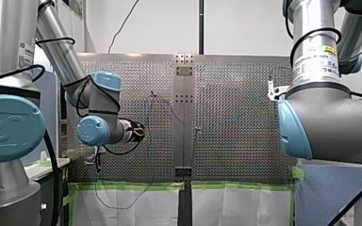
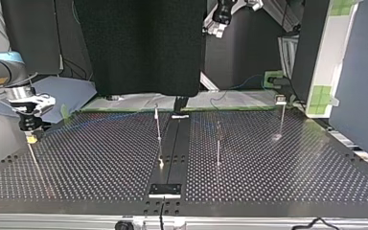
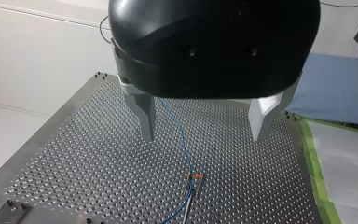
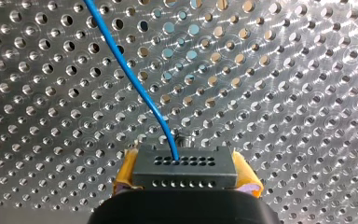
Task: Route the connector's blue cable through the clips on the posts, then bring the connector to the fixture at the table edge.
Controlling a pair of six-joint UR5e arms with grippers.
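My right tool (image 4: 186, 177) grips the connector (image 4: 185, 168) at the top view's left, its blue cable (image 4: 135, 88) passing a post clip (image 3: 196, 176), while my left tool (image 3: 205, 123) gapes above the bench (image 2: 278, 182); delivery seems the step in hand, needing a slack-minding carry to the fixture.

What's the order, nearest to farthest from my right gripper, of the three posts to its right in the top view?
1. Left post, by the middle strip, nearest the right gripper.
2. Middle post, past the strip.
3. Right post, at the view's right.
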